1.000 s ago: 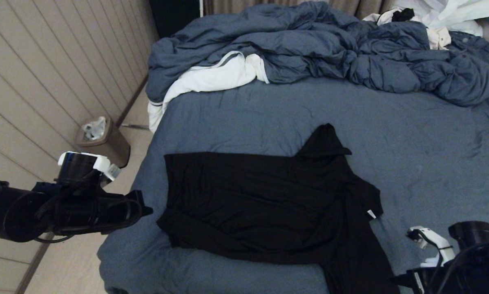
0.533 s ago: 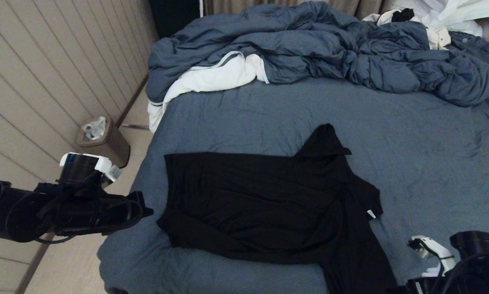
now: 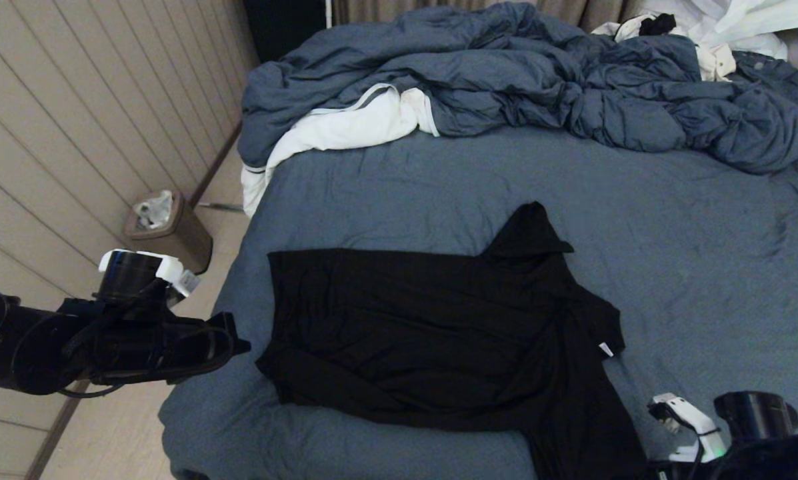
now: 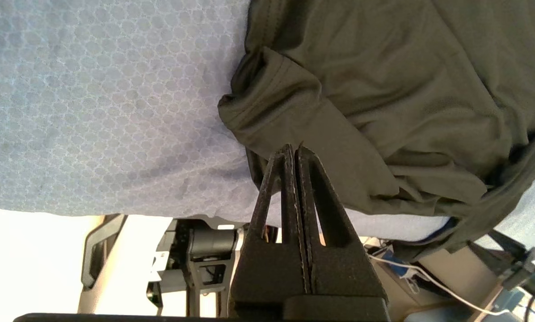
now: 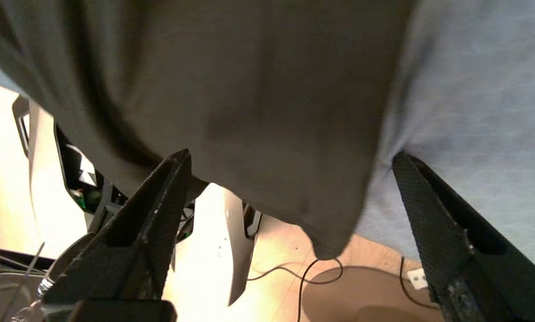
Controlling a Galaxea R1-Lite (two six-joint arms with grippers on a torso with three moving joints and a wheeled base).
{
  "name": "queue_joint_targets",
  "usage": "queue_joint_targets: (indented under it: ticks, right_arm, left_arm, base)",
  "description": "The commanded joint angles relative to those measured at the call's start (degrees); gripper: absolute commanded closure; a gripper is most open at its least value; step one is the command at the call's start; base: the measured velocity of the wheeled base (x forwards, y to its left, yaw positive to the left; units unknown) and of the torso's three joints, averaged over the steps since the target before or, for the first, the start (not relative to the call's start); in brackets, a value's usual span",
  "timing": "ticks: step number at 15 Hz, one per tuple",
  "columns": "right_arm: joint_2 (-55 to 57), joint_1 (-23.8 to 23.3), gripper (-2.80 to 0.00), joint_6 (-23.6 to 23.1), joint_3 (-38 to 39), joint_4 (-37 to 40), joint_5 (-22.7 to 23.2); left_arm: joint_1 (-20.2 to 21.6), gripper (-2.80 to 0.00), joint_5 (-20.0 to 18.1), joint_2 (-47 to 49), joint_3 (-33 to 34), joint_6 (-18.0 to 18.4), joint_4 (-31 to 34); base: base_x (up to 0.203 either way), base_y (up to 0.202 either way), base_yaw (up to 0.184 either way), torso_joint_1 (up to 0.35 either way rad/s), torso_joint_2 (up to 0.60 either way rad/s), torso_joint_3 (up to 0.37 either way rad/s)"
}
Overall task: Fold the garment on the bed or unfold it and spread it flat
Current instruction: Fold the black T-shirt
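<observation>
One garment (image 3: 439,340) is lying rumpled on the near part of the one bed (image 3: 672,233), one corner hanging over the edge, while the right gripper (image 5: 289,201) is hovering there spread wide, holding nothing, and the left gripper (image 4: 294,152) is pressed together, empty.

Matte black left arm (image 3: 52,347) wrapped in looped black cables, topped by a black cylinder with a white cap (image 3: 139,267); the right arm (image 3: 752,433) carries a similar black cylinder and white bracket. Both claws have textured, wedge-shaped black fingers (image 4: 294,214).
</observation>
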Motion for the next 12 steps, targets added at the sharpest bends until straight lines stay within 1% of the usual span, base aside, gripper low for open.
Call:
queue_joint_targets:
  ticks: [1, 2, 4, 7, 11, 12]
  right_arm:
    - [3.26, 0.75, -1.23, -0.15, 3.02, -4.4, 0.22]
    - [3.73, 0.76, 0.0, -0.24, 4.1, -5.9, 0.17]
    - [4.99, 0.59, 0.0, -0.78, 6.58, -8.83, 0.13]
    - [5.2, -1.79, 0.0, -1.43, 6.73, -9.41, 0.1]
    - [5.29, -2.32, 0.0, -2.11, 6.73, -9.95, 0.13]
    - [5.37, -2.4, 0.0, -2.17, 6.73, -11.15, 0.16]
  left_arm:
    - [-0.01, 0.0, -0.11, 0.12, 0.09, -0.23, -0.1]
    - [-0.01, 0.0, -0.26, 0.05, 0.09, -0.23, -0.1]
    - [-0.01, 0.0, -0.44, 0.05, 0.09, -0.23, -0.1]
    - [0.02, 0.0, -0.44, -0.04, 0.18, -0.23, -0.1]
    - [-0.01, 0.0, -0.44, 0.06, 0.18, -0.23, -0.1]
    - [-0.01, 0.0, -0.44, 0.22, 0.16, -0.23, -0.1]
  base:
    - [0.0, 0.0, 0.0, 0.0, 0.0, 0.0]
    - [0.0, 0.0, 0.0, 0.0, 0.0, 0.0]
    - [0.0, 0.0, 0.0, 0.0, 0.0, 0.0]
    - [0.0, 0.0, 0.0, 0.0, 0.0, 0.0]
    - [0.0, 0.0, 0.0, 0.0, 0.0, 0.0]
    - [0.0, 0.0, 0.0, 0.0, 0.0, 0.0]
